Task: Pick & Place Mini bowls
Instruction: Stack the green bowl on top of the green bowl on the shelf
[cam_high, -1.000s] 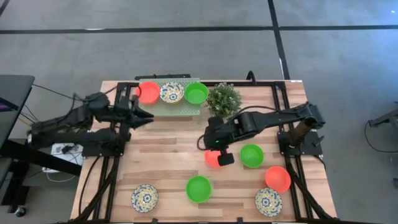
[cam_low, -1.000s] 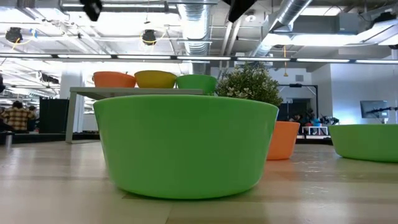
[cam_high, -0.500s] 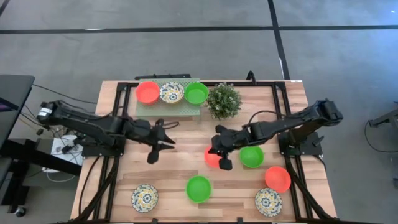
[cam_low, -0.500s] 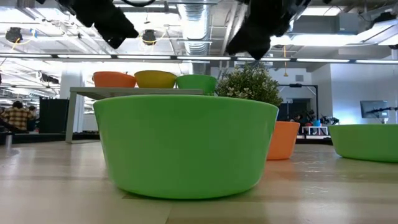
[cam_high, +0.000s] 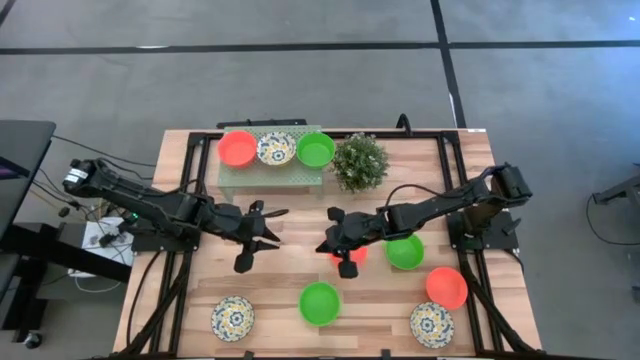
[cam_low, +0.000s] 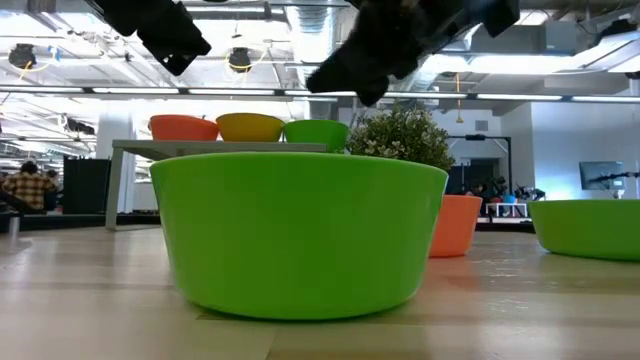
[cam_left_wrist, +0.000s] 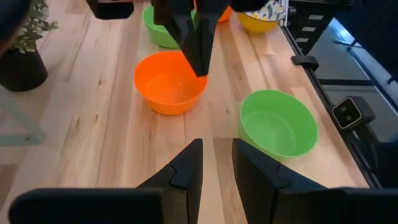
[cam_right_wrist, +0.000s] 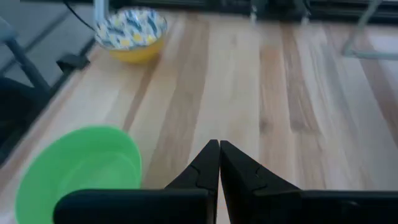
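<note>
Bare table (cam_high: 290, 265) between both arms; plant (cam_high: 359, 160) beside the shelf (cam_high: 270, 172).

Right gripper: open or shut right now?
Shut. In its wrist view the right gripper's two dark fingertips meet, holding nothing, above bare table.

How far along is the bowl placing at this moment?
Three bowls sit on the raised shelf. Neither the left gripper nor the right gripper holds anything; the right hovers over the red-orange bowl. That and five more bowls remain on the table.
</note>
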